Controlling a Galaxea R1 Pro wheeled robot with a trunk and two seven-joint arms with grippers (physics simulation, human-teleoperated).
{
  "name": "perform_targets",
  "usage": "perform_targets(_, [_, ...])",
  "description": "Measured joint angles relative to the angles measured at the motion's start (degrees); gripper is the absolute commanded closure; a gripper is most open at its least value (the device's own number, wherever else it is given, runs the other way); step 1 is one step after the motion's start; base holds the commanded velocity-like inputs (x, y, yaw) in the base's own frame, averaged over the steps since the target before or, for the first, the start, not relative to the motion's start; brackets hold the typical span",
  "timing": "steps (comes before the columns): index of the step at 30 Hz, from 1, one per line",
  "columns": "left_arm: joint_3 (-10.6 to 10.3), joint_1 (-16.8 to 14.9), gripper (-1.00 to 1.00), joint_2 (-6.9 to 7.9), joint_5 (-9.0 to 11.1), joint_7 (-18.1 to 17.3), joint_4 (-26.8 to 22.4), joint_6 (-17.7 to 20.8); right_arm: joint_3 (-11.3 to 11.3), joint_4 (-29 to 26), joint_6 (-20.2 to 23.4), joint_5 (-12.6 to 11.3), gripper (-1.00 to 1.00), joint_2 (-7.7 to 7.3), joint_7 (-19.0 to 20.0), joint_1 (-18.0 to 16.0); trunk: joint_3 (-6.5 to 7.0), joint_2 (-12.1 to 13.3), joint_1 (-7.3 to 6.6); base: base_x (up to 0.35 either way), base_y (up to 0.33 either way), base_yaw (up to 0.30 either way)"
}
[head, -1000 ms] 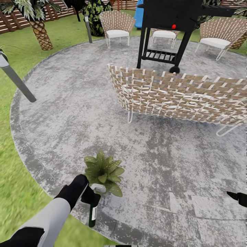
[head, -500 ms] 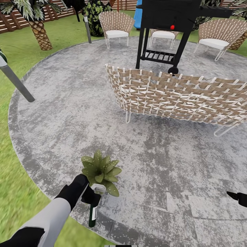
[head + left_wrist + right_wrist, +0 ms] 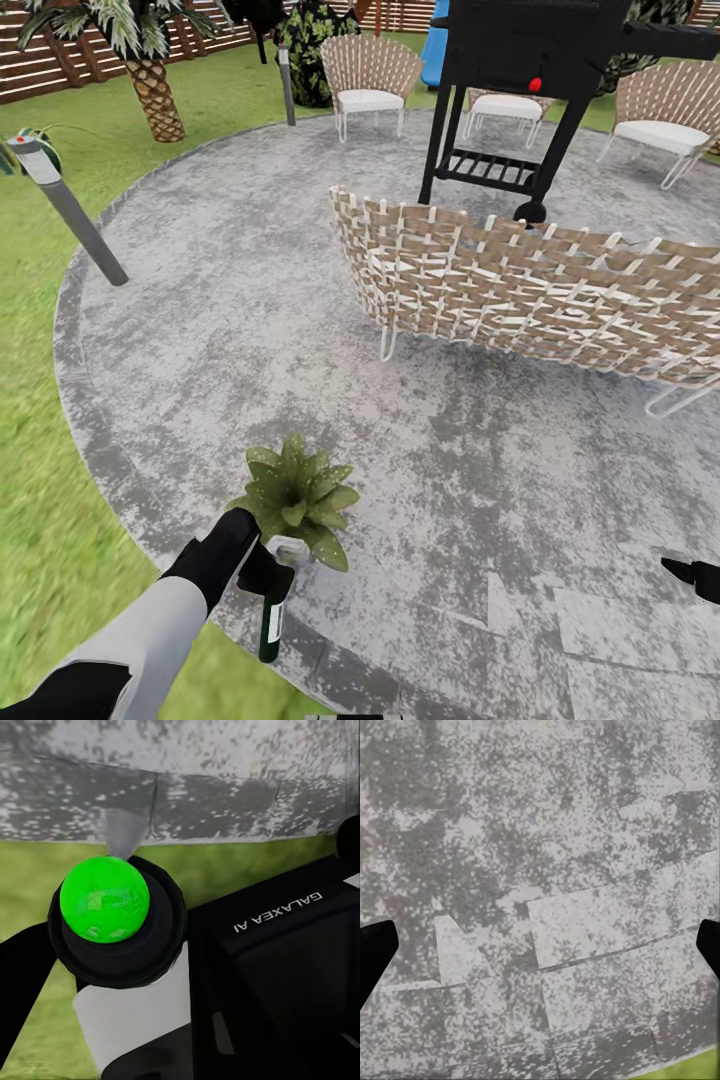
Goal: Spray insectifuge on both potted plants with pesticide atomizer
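Observation:
My left gripper [image 3: 266,574] is shut on the top of the pesticide atomizer [image 3: 270,625], whose dark green body with a pale label hangs down over the patio's edge. Its green head is hidden by the fingers in the head view. One potted plant [image 3: 296,499], a low rosette of pointed green leaves in a pale pot, stands on the paved patio [image 3: 250,330] just beyond and right of that gripper. The second plant is out of view. My right gripper [image 3: 700,580] hovers low over the paving with its fingertips [image 3: 373,949] far apart, open and empty. The left wrist view holds a bright green ball [image 3: 104,898] close up.
A woven sofa [image 3: 530,290] crosses the patio's middle, with a black grill [image 3: 530,60] and woven chairs [image 3: 370,80] behind it. A grey bollard lamp [image 3: 75,215] leans at the left rim. Lawn [image 3: 40,480] borders the left; a palm [image 3: 155,90] and fence stand far back.
The whole picture has shifted right, so the camera has moved. The left gripper still holds the atomizer beside the plant, and the right gripper stays at the same spot.

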Motion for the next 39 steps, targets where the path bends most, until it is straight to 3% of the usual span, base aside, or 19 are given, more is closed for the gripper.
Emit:
perform_targets(12, [0.01,-0.01,1.00,-0.01,0.09,0.01,0.01,0.01,0.03,0.01,0.03,0.00,-1.00,-0.01,0.00,0.01,0.00,0.00,0.00,0.000,-0.317,0.071])
perform_targets(31, [0.10,-0.01,1.00,-0.08,0.13,0.01,-1.13,0.11,0.08,0.02,-0.02,-0.01,-1.00,-0.01,0.00,0.01,0.00,0.00,-0.02,0.034,-0.045,0.150])
perform_targets(39, [0.09,-0.01,1.00,-1.26,0.12,0.02,-2.00,0.20,0.08,0.02,-0.04,-0.01,-1.00,-0.01,-0.01,0.02,0.00,0.00,-0.01,0.161,-0.185,0.004])
